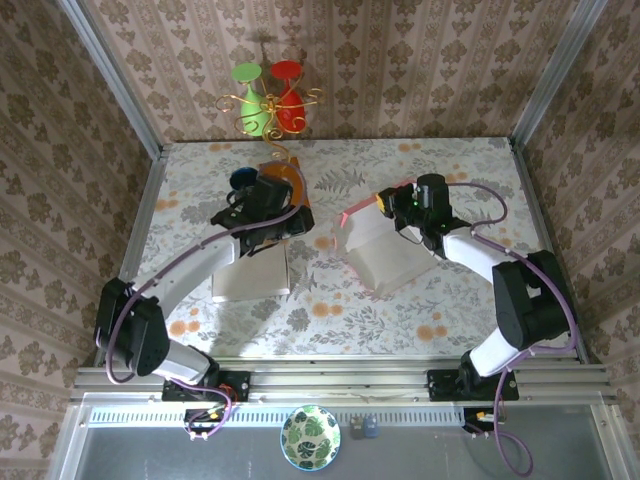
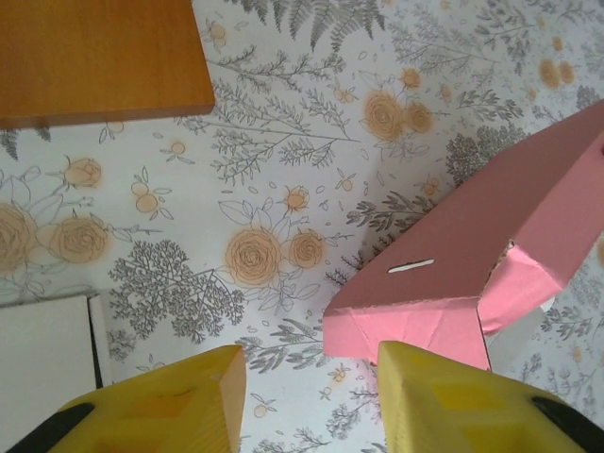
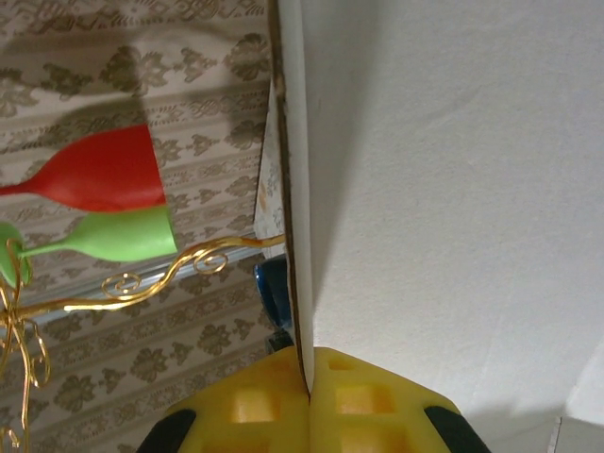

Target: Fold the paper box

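The flowered table carried everything. The paper box, pink outside and white inside, sat half-formed on it, one panel lifted off the cloth. The right arm reached to the box's far side, apparently to hold that wall upright as an anchor while the other side was worked. The left arm stretched toward the box's left edge. Left of the box a flat white sheet lay under that arm, and just behind it, toward the back wall, was an orange wooden board. Behind the box, well apart, stood a gold rack bearing a red and a green goblet. The right gripper was clenched on the edge of the box's white panel, the card pressed between its yellow fingers. The left gripper hung released, jaws apart over bare cloth just beside the box's pink corner flap. It was placed, I judge, to take that flap next.
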Motion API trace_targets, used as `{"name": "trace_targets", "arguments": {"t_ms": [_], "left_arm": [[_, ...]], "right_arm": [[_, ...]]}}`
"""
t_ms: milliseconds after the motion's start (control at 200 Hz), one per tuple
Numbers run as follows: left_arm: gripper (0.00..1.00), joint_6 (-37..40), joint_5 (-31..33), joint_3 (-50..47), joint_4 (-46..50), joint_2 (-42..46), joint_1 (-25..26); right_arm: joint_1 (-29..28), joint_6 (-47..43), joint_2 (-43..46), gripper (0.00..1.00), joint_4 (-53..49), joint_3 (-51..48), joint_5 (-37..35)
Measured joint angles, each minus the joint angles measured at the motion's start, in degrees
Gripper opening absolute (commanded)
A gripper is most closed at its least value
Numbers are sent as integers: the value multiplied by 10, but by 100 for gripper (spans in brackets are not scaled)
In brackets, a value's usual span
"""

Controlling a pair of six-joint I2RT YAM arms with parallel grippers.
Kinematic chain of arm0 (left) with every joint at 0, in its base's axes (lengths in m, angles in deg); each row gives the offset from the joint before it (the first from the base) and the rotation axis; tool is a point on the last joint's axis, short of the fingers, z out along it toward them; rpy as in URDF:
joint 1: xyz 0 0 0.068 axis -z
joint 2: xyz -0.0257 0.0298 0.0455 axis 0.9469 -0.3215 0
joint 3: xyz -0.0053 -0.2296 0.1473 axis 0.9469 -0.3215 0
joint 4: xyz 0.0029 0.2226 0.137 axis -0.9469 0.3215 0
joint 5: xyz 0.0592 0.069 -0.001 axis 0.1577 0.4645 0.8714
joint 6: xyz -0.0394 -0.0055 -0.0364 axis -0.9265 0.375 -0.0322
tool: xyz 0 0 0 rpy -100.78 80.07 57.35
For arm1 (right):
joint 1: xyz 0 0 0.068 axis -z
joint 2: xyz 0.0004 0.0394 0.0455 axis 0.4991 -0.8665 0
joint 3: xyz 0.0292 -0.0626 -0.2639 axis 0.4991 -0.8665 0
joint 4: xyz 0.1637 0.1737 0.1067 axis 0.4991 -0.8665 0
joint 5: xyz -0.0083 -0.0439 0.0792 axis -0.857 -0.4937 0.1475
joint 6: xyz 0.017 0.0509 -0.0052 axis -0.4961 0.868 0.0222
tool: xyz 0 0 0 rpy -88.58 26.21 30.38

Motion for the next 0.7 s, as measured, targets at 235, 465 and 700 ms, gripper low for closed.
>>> {"name": "trace_targets", "arguments": {"t_ms": [235, 465, 700], "left_arm": [[36, 32, 7, -68, -63, 24, 0], [31, 60, 8, -101, -112, 20, 3], [27, 111, -38, -147, -211, -4, 15]], "right_arm": [[1, -12, -17, 0, 135, -71, 24], [6, -15, -32, 0, 227, -113, 41], [14, -19, -37, 0, 245, -122, 56]]}}
